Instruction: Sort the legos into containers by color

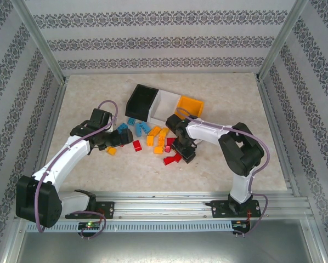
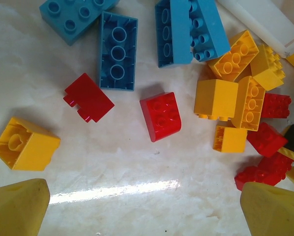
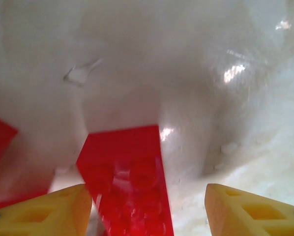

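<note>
The right claw (image 3: 146,194) is down at the counter (image 1: 98,175), jaws apart around a red brick (image 3: 127,172). One finger sits just beside the brick and the other stands clear of it, so nothing is clamped yet. The brick lies lengthwise between the fingers, which lets them meet its two long flat sides. I judge that this is why the claw comes straight down over it at the near right edge of the spread.

The left claw (image 2: 144,209) hangs over the left part of the spread with its jaws wide apart and nothing between them. Below it lie blue bricks (image 2: 118,51) on the far side and a lone yellow brick (image 2: 25,144) to the left. That wide stance would fit over any brick here, so this arm looks ready to pick rather than busy with one.

The legos (image 1: 151,140) lie loose in the middle of the counter, colours mixed, between the two arms. Just beyond them, on the far side, stand the black bin (image 1: 139,101), the white bin (image 1: 165,107) and the orange bin (image 1: 188,104). They touch in a row from left to right, with their tops open. Set there, they are a short carry for either arm. With so many bricks on the counter, the sorting seems to be at an early stage. Which colour belongs in which bin cannot be told.
</note>
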Robot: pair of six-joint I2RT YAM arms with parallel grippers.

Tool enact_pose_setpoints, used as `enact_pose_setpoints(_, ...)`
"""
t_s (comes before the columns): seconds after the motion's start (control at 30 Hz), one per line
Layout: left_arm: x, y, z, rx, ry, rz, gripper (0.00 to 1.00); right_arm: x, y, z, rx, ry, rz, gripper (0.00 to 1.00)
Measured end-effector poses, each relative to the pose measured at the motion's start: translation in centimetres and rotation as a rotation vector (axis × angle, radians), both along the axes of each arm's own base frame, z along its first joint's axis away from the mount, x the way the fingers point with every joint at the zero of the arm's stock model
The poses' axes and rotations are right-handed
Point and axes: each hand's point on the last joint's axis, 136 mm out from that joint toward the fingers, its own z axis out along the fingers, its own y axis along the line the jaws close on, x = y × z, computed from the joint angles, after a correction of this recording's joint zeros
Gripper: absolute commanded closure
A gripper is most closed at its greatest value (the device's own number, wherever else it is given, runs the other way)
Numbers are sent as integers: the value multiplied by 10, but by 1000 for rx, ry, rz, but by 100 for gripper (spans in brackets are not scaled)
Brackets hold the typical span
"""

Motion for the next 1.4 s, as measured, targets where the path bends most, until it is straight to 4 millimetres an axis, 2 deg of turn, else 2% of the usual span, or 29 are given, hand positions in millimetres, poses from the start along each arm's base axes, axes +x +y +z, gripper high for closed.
enact_pose_setpoints(0.1, -1, 0, -2, 3, 5, -2, 0, 3, 3, 0, 20, -4, 0, 52)
enact_pose_setpoints(0.37, -2, 0, -8, 4, 28, -5, 0, 1, 1, 0, 38, -28, -1, 58)
enact_pose_setpoints(0.5, -2, -1, -12, 3, 40, -12, 0, -6, -10, 8, 25, -27, -6, 58)
enact_pose_setpoints(0.77, -1, -1, -12, 6, 37, -25, 0, 7, -35, 65, 49, -152, -31, 61)
enact_pose_setpoints(0.9, 0, 1, -12, -4, 39, -17, 0, 31, -42, 93, 63, -225, -31, 60)
enact_pose_setpoints(0.97, 0, 2, -12, -8, 39, -12, 0, 45, -41, 108, 74, -255, -19, 55)
enact_pose_setpoints(1.03, 1, 3, -12, -10, 39, -9, 0, 56, -37, 117, 85, -280, -5, 45)
enact_pose_setpoints(1.1, 1, 4, -12, -10, 39, -7, 0, 54, -30, 112, 91, -271, 9, 41)
enact_pose_setpoints(1.17, 1, 5, -12, -10, 38, -2, 0, 42, -20, 99, 97, -240, 21, 40)
enact_pose_setpoints(1.3, 2, 6, -11, -10, 38, 0, 0, 8, -5, 61, 84, -135, 39, 36)
enact_pose_setpoints(1.4, 2, 7, -12, -8, 36, -5, 0, -4, 1, 38, 72, -85, 34, 35)
